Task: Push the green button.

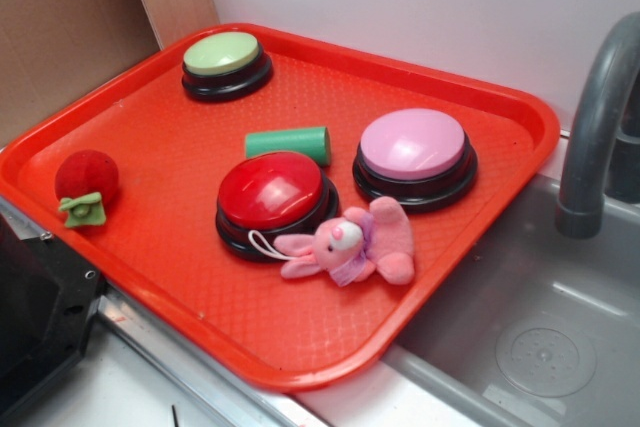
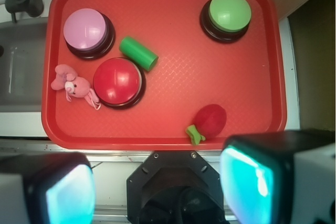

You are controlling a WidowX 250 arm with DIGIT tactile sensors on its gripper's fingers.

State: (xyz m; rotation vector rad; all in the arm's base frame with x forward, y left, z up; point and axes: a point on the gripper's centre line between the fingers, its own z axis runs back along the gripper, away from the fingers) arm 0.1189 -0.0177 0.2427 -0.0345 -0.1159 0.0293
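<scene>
— Where's the green button (image 1: 222,53)?

— On the red tray (image 1: 160,137), in the far corner by the cardboard wall. It sits alone there, well apart from everything else. From the wrist camera it shows near the tray's top right corner.

— And the gripper (image 2: 157,187)?

— Off the tray altogether, above the counter at the tray's near edge. In the wrist view its two fingers (image 2: 68,192) stand wide apart, one at each lower corner of the picture, with nothing between them. Nothing touches the green button.

— What else is on the tray?

— A red button (image 1: 272,193) near the middle, and a pink button (image 1: 414,146) just beside it, toward the sink-side edge. A green cylinder (image 1: 288,143) lies on its side, touching or nearly touching the red button's far side. A pink plush bunny (image 1: 350,244) lies against the red button's near side, below the pink one. A red strawberry toy (image 1: 86,180) with a green stem sits near the tray's edge closest to the arm.

— Beside the tray?

— A grey sink (image 1: 540,337) with a dark faucet (image 1: 595,127).
</scene>
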